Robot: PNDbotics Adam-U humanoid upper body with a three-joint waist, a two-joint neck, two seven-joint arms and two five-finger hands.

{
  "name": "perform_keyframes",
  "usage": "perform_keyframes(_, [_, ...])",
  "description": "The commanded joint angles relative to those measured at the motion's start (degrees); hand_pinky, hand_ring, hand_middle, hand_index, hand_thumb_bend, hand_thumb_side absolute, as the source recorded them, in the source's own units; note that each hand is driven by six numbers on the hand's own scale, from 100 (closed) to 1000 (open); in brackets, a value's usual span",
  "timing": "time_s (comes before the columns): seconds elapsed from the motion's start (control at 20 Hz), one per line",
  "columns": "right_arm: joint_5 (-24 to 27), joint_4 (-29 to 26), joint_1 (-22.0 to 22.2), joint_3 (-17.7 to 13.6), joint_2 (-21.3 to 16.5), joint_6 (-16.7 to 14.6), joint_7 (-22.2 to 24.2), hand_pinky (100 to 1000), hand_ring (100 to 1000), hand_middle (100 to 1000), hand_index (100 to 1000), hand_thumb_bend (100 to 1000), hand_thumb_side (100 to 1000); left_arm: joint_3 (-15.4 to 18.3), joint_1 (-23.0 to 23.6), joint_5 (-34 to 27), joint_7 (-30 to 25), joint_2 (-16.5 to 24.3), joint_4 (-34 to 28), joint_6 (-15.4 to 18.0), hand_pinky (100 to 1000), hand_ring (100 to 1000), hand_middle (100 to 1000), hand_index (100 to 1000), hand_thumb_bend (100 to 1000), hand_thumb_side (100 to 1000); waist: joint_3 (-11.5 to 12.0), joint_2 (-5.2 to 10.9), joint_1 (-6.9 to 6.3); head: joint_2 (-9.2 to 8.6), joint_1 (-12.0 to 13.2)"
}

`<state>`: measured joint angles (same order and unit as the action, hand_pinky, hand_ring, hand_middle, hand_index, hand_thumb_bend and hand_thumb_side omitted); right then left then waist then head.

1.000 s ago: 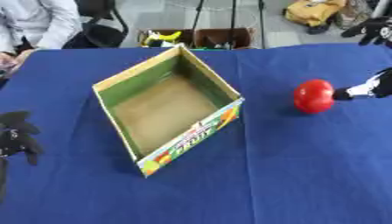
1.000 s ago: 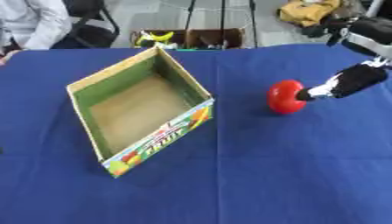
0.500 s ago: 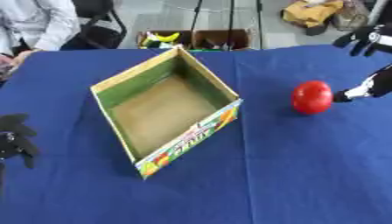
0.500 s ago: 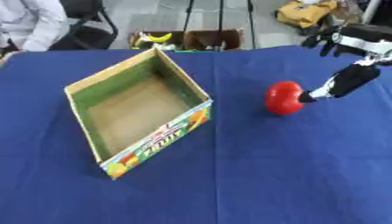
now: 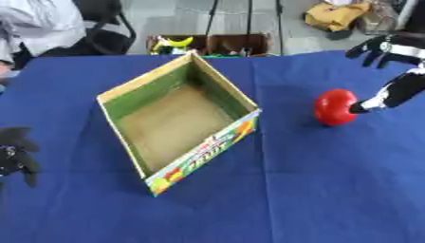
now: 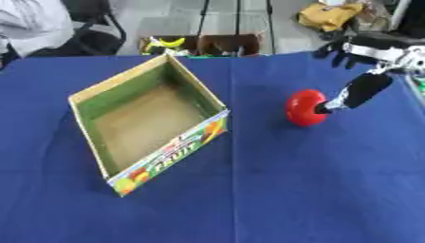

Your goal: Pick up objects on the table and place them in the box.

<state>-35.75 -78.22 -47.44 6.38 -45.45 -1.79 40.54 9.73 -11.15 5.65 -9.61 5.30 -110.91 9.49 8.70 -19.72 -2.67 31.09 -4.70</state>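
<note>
A round red fruit stands on the blue table, right of the middle. My right hand comes in from the upper right. Its thumb slants down and its tip touches the fruit's right side, while its fingers are spread in the air above and behind the fruit, not around it. An open cardboard box with green inner walls, a brown floor and a fruit label on its front wall sits left of centre, and nothing lies inside. My left hand rests open at the lower left edge in the left eye view.
Beyond the table's far edge stand a crate with bananas and a yellow bag on the floor. A person in white sits at the far left corner beside a black chair. Blue cloth stretches in front of the box and fruit.
My right hand's fingers have come further into view, shifting left and down toward the fruit. The thumb stays at the fruit's right side. Fruit, box and left hand have not moved.
</note>
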Motion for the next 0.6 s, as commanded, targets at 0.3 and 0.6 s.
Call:
perform_keyframes(0.3, [-3.6,3.8,-2.3,1.4,0.2,-2.7,2.7,772,842,878,915,444,270,-0.1,-0.3,-0.3,-0.3,1.0,-0.5,0.2,248,386,502,738,100,928,0.3,0.86,0.16,-0.98,-0.4])
perform_keyframes(0.6, [-8.4,6.9,-3.5,1.9,1.1,-4.8,0.8,763,839,866,910,450,281,-0.2,-0.2,-0.4,-0.5,1.0,-0.4,0.2,247,386,502,739,100,929,0.5,0.62,0.13,-1.07,-0.4])
